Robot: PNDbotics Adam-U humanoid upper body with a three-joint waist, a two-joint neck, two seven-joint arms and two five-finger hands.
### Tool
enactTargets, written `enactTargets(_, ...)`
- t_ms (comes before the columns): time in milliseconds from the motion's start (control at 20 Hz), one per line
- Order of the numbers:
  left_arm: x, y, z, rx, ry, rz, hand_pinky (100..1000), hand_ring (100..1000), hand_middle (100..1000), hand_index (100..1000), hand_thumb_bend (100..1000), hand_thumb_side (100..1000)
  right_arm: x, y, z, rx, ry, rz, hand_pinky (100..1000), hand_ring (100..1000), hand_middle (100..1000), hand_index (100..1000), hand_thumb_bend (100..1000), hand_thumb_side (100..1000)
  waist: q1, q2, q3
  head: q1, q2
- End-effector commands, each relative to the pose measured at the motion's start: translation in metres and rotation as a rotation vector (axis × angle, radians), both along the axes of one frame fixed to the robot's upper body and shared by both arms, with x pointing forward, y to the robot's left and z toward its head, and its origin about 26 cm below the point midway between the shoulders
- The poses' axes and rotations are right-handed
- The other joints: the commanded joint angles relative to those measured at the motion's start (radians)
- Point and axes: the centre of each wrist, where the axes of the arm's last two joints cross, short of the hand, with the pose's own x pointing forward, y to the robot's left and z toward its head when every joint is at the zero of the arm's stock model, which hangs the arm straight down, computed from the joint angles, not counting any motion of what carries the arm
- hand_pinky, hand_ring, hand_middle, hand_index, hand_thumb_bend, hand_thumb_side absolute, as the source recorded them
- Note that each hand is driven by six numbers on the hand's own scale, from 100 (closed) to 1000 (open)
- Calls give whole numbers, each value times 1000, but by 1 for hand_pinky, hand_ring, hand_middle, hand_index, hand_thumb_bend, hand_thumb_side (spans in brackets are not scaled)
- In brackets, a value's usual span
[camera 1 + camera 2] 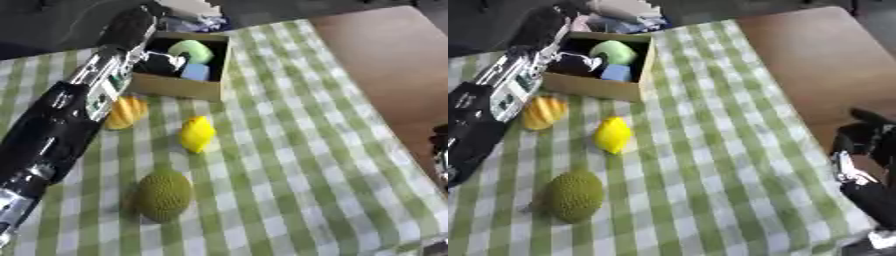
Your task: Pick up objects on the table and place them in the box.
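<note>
— Cardboard box (179,86) at the far left of the green-and-white checked tablecloth (289,165), open at the top. What's inside?

— A pale green ball-like thing (192,50) and a small blue block (196,72) just in front of it.

— And the left hand?

— The left arm (70,115) runs up from the lower left corner to the box, black and silver. The left hand (570,62) is just above the box's left rim, but it blends with the dark inside of the box — I cannot tell whether its fingers are spread or closed on anything.

— What lies outside the box?

— Three things on the cloth. An orange-yellow ribbed bread roll just in front of the box's left corner, partly behind the arm; a yellow lemon (198,133) nearer the middle; a round, bumpy green fruit (164,195) closest to the camera. They are apart from each other.

— The right hand?

— The right hand (859,145) shows at the right edge, off the cloth, over the bare brown table (815,65); its fingers are curled — holding nothing that I can see.
</note>
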Motion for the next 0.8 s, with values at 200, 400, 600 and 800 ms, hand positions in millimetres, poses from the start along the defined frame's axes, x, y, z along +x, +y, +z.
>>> enactTargets(200, -51, 10, 46, 46, -7, -140, 738, 685, 720, 808, 394, 337, -2, -8, 2, 0, -16, -37, 621, 661, 635, 850, 100, 398, 1, -25, 64, -41, 23)
enactTargets(400, -81, 10, 46, 69, 99, -208, 735, 680, 714, 803, 391, 344, -2, -12, -1, 1, -12, -60, 620, 660, 634, 850, 100, 400, 0, -31, 123, -74, 41)
enactTargets(600, -98, 14, 34, 46, 190, -202, 735, 684, 723, 811, 400, 350, -3, -14, -2, 5, -13, -75, 620, 660, 634, 850, 100, 408, -1, -31, 161, -99, 49)
enactTargets(800, -103, 20, 16, 13, 268, -178, 738, 697, 741, 826, 409, 372, -2, -14, -2, 9, -14, -80, 620, 660, 634, 850, 100, 407, -4, -30, 178, -109, 55)
